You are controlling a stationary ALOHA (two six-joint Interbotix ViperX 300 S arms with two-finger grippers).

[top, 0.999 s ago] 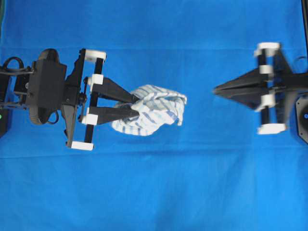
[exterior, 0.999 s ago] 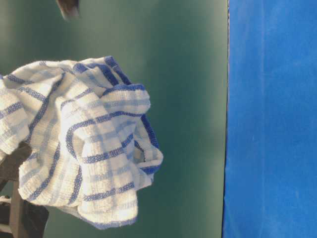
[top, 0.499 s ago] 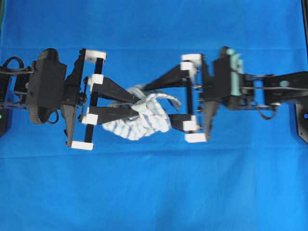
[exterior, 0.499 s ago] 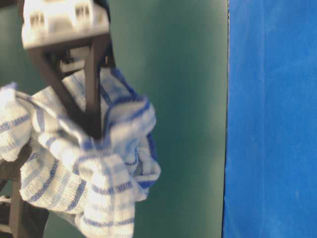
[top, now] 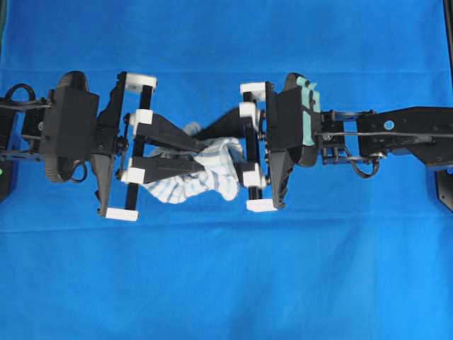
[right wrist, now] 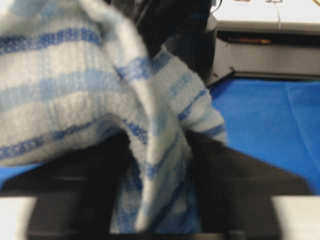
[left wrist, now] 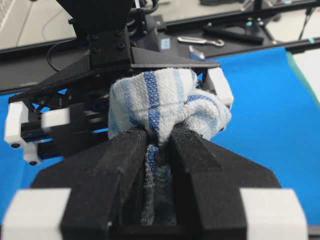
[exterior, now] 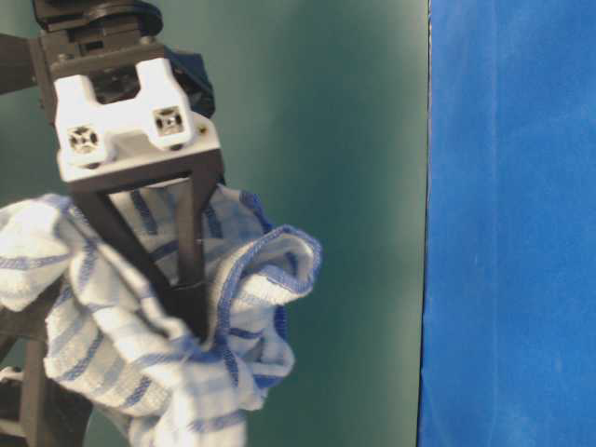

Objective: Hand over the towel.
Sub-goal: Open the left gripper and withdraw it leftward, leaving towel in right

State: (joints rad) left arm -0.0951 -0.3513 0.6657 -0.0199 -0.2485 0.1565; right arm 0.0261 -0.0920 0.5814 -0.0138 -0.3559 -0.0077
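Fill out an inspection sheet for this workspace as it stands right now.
Surface: blue tablecloth covers the table, with a few faint creases.
Job's things: striped towel held up off the cloth, bunched between the two grippers.
Clutter: nothing seen on the cloth.
Grippers: left gripper shut on one end of the towel; right gripper has its fingers around the other end, closed on the fabric in the right wrist view.
Cables: thin cable runs along the right arm; a loop shows behind the left wrist.
Surroundings: dark green backdrop; metal tools lie on a dark bench beyond the cloth.
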